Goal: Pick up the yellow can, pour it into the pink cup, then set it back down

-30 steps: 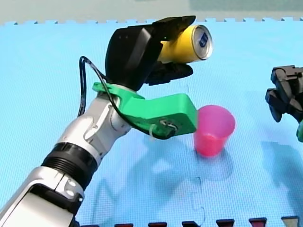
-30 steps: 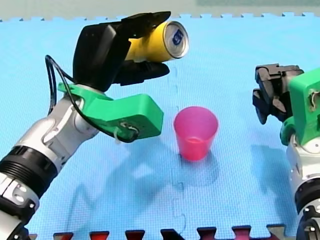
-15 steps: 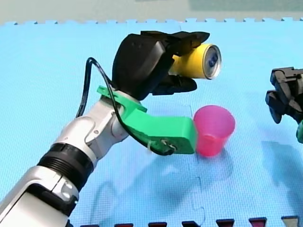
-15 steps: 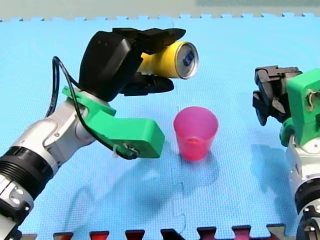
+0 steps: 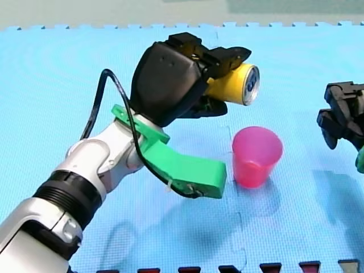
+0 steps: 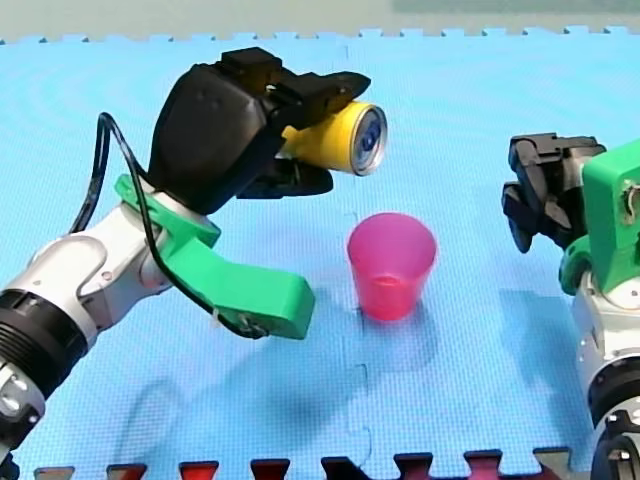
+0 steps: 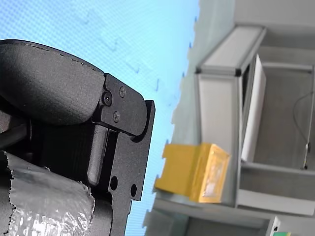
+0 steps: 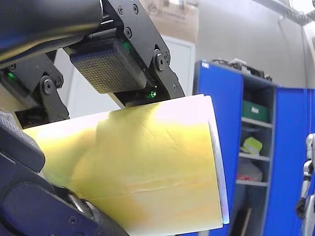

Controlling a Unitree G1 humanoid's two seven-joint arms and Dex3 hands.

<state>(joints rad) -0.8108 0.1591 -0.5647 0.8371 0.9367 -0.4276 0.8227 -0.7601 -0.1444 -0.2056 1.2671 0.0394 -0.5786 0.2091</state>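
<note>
Blue foam mat (image 5: 57,85) runs out to a jigsaw edge at the far side; a row of dark and red tiles (image 6: 270,470) lines the near edge

Left hand (image 5: 187,79) grips the yellow can (image 5: 233,86) in the air, fingers closed round the body; second wrist view shows a ribbed finger pad (image 8: 106,66) pressed on the can wall

Can lies near-horizontal, lid end facing right and tipped slightly down, above the pink cup (image 5: 257,156) and a bit left of its rim, not touching it

Cup stands upright on the mat, just right of the green wrist bracket (image 5: 193,173)

Right hand (image 6: 545,190) hovers near the right edge holding nothing, well apart from the cup; can't tell whether it's clenched or released

Open room: bare mat between cup and right hand, more behind the can up to the far edge, and a wide stretch left of the left arm

Versus half a second ago: can lid has dropped and angled down, wrist has rolled over, bracket has swung lower and away from the cup; cup and right hand unmoved
</note>
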